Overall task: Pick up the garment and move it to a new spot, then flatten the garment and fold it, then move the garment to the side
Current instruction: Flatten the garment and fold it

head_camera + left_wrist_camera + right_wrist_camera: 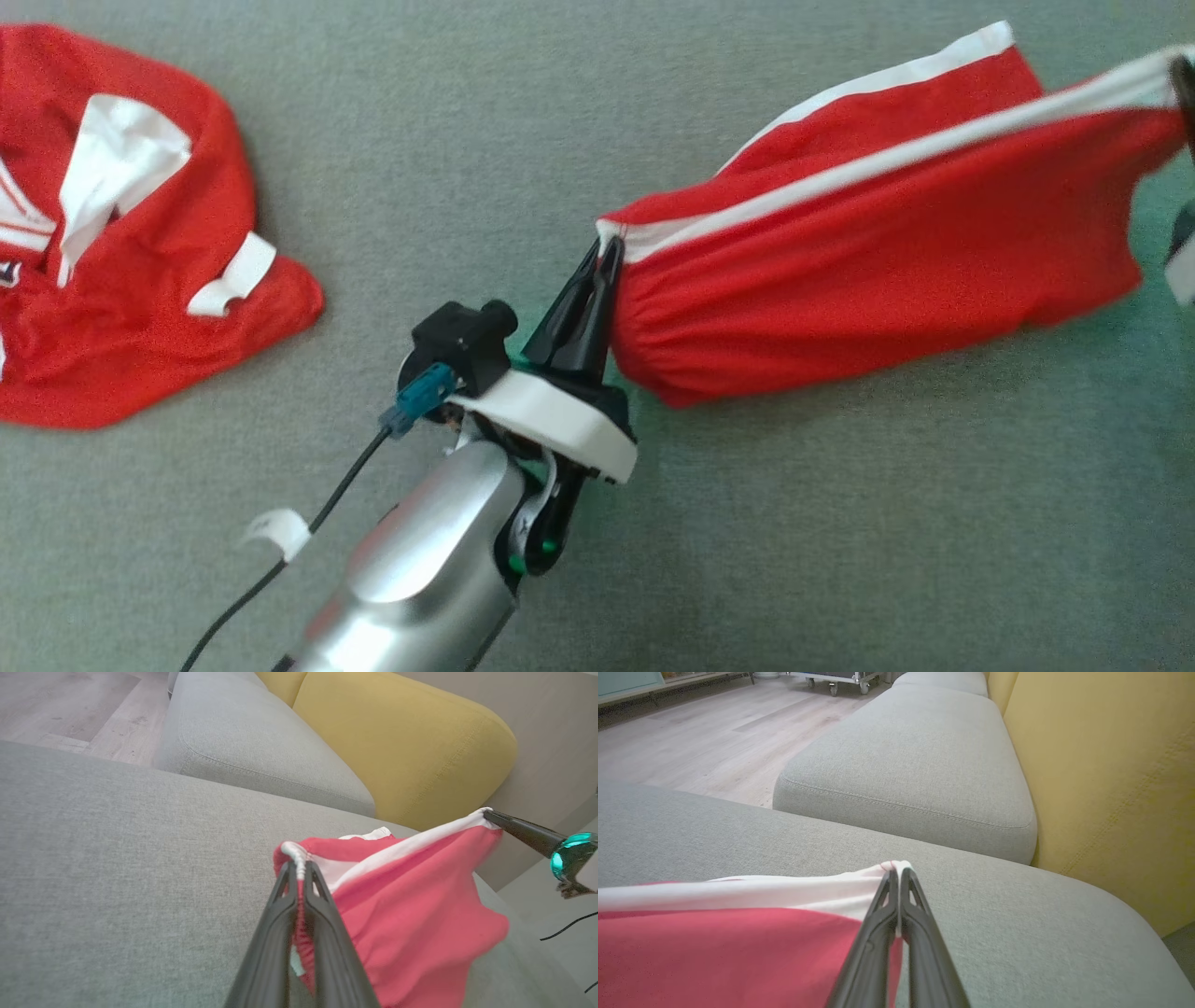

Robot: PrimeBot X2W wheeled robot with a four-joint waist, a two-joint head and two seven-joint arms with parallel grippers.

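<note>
The garment [868, 252] is red with white stripes, stretched in the air between my two grippers above the grey cushion [653, 560]. My left gripper [607, 250] is shut on its white-edged corner at the garment's left end, also seen in the left wrist view [299, 864] with red cloth [411, 919] hanging to the right. My right gripper [896, 870] is shut on the opposite white corner; its dark fingers [523, 830] reach in from the right in the left wrist view. Red and white cloth [714, 947] trails left in the right wrist view.
A second red and white garment [121, 243] lies crumpled at the left of the cushion. A black cable [280, 560] runs along my left forearm. Yellow back cushions [397, 742] and another grey seat [915, 765] lie beyond, with wooden floor [691, 732] past the edge.
</note>
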